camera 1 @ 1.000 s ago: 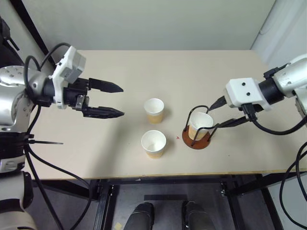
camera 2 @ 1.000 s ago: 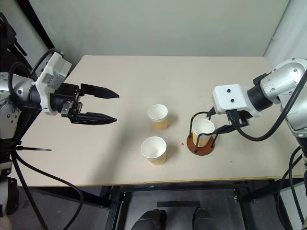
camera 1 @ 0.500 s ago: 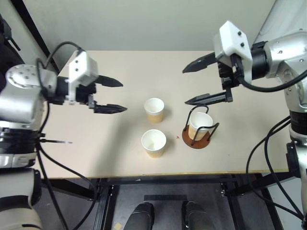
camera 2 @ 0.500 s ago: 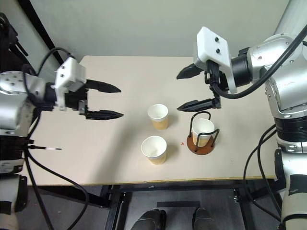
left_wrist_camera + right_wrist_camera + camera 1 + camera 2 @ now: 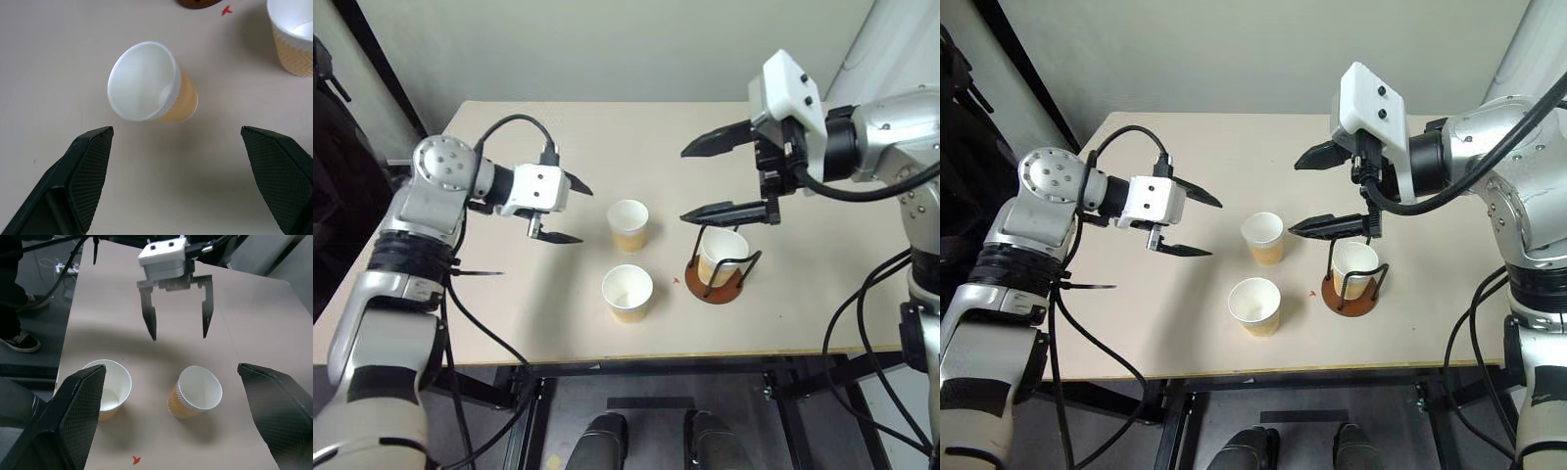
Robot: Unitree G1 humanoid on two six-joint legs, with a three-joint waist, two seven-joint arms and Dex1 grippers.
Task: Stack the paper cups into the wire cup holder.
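Left eye view: we see the right claw lifted clear of the wire holder, jaws spread wide and empty, hanging above and slightly behind it. A second ago its fingers sat around the holder at cup height, so we read that as a release. One cup now sits inside the holder, upright between the wire loops, on the brown base.

Left claw has swung in toward the table centre and tipped down, jaws wide open, nothing in them. It points at the far cup, near but not touching. Left wrist view has that cup sitting between the two fingertips' line, ahead of them.

Near cup stands free on the table, just in front of the far one, both left of the holder.

We judge one of three placed in the holder, and the far cup as the next pick.
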